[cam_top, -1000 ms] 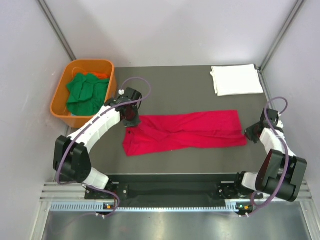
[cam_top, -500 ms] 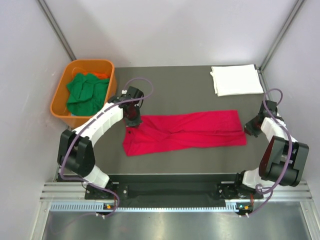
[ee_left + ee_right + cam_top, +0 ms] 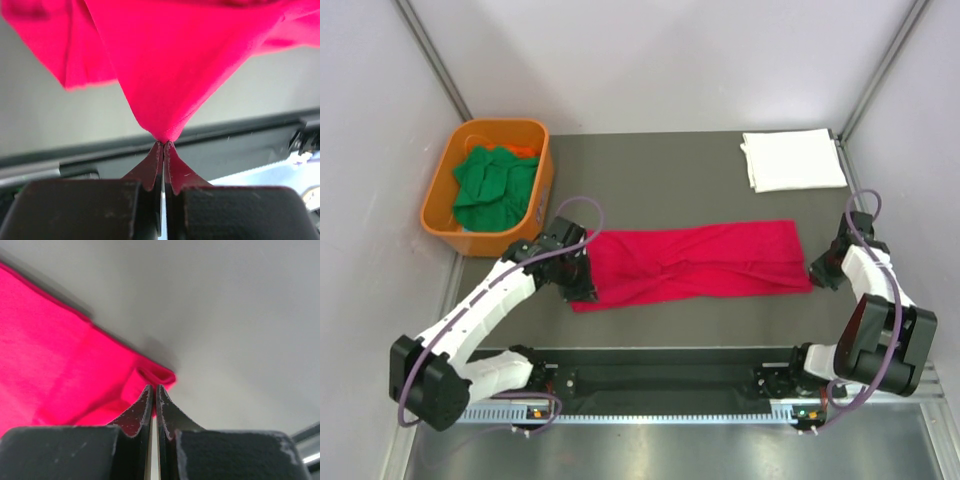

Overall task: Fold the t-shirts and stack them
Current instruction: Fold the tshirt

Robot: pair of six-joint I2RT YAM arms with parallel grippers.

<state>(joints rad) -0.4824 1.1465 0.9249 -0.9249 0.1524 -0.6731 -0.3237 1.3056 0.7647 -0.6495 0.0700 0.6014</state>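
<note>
A bright red t-shirt (image 3: pixel 710 260) lies stretched left to right across the middle of the dark mat. My left gripper (image 3: pixel 582 287) is at its left end, shut on a pinch of the red cloth (image 3: pixel 165 65), which rises in a cone from the left gripper's (image 3: pixel 164 144) tips. My right gripper (image 3: pixel 817 270) sits at the shirt's right near corner. The right gripper (image 3: pixel 155 388) is shut, with the folded red corner (image 3: pixel 150 374) at its tips. A white t-shirt (image 3: pixel 792 160) lies folded at the back right. Green t-shirts (image 3: pixel 492 185) are bundled in the tub.
The orange plastic tub (image 3: pixel 538 160) stands at the back left, close to the left arm's wrist. Grey walls close in the left, right and back sides. The black rail (image 3: pixel 660 375) with both arm bases runs along the near edge.
My left gripper has moved toward the near edge with the shirt's left end in it, drawing that end down over the lower flap. The right gripper has barely shifted.
</note>
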